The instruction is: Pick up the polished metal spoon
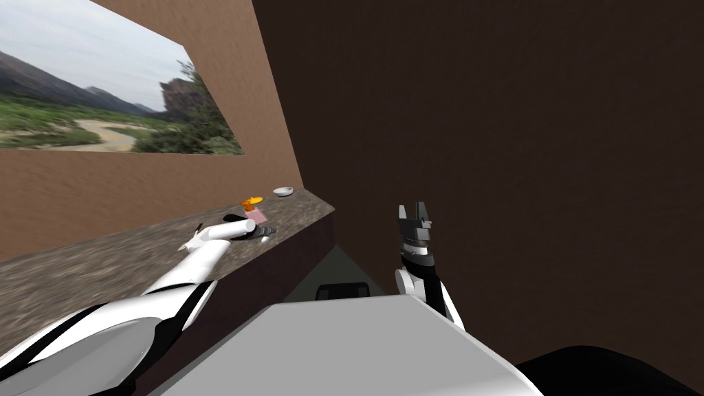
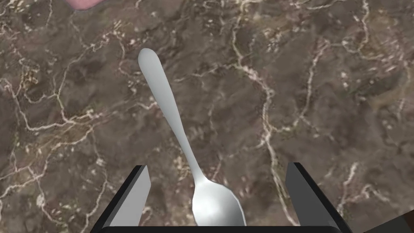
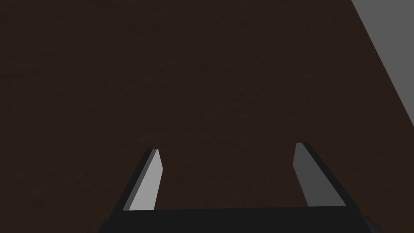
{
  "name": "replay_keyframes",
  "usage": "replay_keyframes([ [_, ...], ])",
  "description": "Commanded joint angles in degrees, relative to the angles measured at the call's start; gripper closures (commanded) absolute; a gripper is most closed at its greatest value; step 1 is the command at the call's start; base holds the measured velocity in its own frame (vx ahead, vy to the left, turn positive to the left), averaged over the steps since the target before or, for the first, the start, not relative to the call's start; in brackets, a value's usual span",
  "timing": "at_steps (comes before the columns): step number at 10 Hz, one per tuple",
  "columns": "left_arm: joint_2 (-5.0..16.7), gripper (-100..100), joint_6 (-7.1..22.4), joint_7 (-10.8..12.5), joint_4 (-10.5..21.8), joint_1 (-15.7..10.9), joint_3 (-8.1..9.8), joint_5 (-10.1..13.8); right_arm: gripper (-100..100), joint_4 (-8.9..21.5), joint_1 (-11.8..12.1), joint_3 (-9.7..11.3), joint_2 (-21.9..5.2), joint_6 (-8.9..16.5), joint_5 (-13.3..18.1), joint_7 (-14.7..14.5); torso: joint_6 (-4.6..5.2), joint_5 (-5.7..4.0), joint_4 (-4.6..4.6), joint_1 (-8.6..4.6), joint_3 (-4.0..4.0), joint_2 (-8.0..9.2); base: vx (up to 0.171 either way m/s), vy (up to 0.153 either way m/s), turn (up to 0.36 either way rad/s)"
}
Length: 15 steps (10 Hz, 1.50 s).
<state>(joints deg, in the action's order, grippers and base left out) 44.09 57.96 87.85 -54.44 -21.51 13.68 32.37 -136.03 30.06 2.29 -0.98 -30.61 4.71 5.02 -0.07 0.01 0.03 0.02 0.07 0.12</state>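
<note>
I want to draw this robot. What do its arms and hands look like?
The left arm is rounded and white with black bands; the right arm is white with a dark, grey-ringed wrist. The left gripper and right gripper each have two thin, light grey, blade-like fingers with dark edges on a black box.

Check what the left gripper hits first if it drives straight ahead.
Likely the spoon: its bowl lies between the open fingers of the left gripper, on the dark veined countertop. Depth is unclear, so the fingertips may touch the countertop too.
</note>
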Motion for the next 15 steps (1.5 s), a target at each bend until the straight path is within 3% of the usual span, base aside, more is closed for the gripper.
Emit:
replay_keyframes([
  [1, 0.8, -100, 2.5, 1.8, 1.7, -0.9, 0.3, 0.1, 0, 0.0, 0.0, 0.0, 0.0, 0.0, 0.0, 0.0, 0.0, 0.0, 0.0, 0.0, 0.0, 0.0, -0.036, -0.002, -0.079],
  [3, 1.6, -100, 4.2, 3.0, 3.3, -1.8, 0.54, 0.3, 0, 0.0, 0.0, 0.0, 0.0, 0.0, 0.0, 0.0, -0.01, 0.0, 0.0, 0.0, 0.01, 0.01, -0.028, -0.004, -0.049],
  [4, 1.4, -100, 3.6, 2.5, 2.7, -1.5, 0.51, 0.3, 0, 0.0, 0.0, 0.0, 0.0, 0.0, 0.0, 0.0, -0.01, 0.0, 0.0, -0.01, -0.01, -0.02, -0.008, -0.001, -0.005],
  [5, 1.5, 0, 3.8, 2.6, 2.8, -1.5, 0.53, 0.3, 0, 0.0, 0.0, 0.0, 0.0, 0.0, 0.0, 0.0, -0.01, 0.01, -0.01, 0.0, -0.03, -0.07, 0.0, 0.0, 0.0],
  [6, 0.4, -100, 2.0, 1.7, 3.8, -1.0, 0.79, 0.0, 0, 0.0, 0.0, 0.0, 0.0, 0.0, 0.0, 0.0, -0.01, 0.01, -0.02, 0.01, -0.05, -0.1, 0.047, 0.023, 0.034],
  [9, -0.1, -100, 1.5, 1.5, 3.9, -0.5, 0.94, -0.2, 0, 0.0, 0.0, 0.0, 0.0, 0.0, 0.0, 0.0, -0.01, 0.03, -0.1, 0.09, -0.23, -0.4, 0.062, 0.016, 0.016],
  [10, -0.2, 100, 1.3, 1.4, 4.0, -0.5, 0.95, -0.2, 0, 0.0, 0.0, 0.0, 0.0, 0.0, 0.0, 0.0, -0.01, 0.02, -0.07, 0.05, -0.17, -0.29, 0.006, 0.002, -0.001],
  [14, -0.1, 100, 1.3, 1.4, 4.0, -0.6, 0.99, -0.2, 0, 0.0, 0.0, 0.0, 0.0, 0.0, 0.0, 0.0, 0.03, 0.09, -0.08, 0.11, -0.14, -0.2, 0.0, 0.0, 0.0],
  [15, -0.1, 0, 1.3, 1.4, 4.0, -0.6, 0.99, -0.2, 0, 0.0, 0.0, 0.0, 0.0, 0.0, 0.0, 0.0, 0.03, 0.09, -0.08, 0.12, -0.14, -0.2, 0.0, 0.0, 0.0],
])
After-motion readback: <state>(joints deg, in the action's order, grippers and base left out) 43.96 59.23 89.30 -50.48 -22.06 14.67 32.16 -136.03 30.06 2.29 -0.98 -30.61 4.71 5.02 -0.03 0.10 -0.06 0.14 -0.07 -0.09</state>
